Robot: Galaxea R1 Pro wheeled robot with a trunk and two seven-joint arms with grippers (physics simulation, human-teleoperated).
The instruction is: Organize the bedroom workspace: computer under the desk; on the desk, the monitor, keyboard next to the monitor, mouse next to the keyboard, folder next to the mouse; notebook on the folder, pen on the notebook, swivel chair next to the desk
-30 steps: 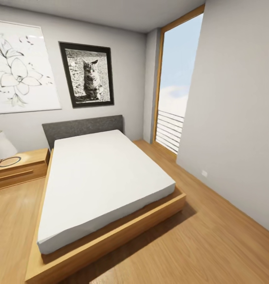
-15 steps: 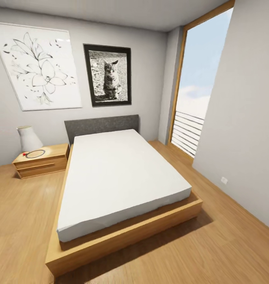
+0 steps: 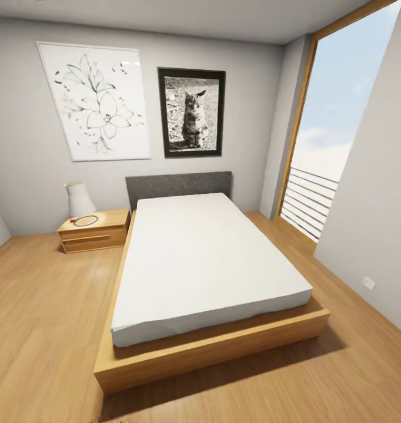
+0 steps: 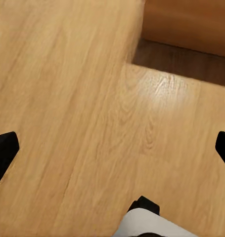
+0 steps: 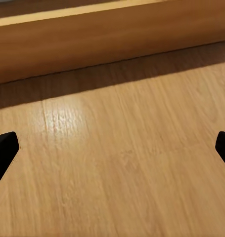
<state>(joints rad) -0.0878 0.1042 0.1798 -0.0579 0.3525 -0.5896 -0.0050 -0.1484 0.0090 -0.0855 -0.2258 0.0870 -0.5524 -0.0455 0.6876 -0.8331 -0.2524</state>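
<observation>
Bench with monitor, keyboard, folder: nowhere before me, so I judge I'm at search step, nothing arranged yet. Head view, largest first: bed (image 3: 212,258) with white mattress on wood frame, tall window (image 3: 341,123) on right, flower print (image 3: 97,100), cat picture (image 3: 191,113), nightstand (image 3: 94,230) with lamp (image 3: 79,200). My left hand (image 4: 112,148) and right hand (image 5: 112,148) spread wide over wood floor (image 3: 42,317), gripping nothing. Next: turn base, find bench.

Bright daylight from window (image 3: 336,135), soft shadow beside bed (image 3: 212,294), wide-angle edge stretch
</observation>
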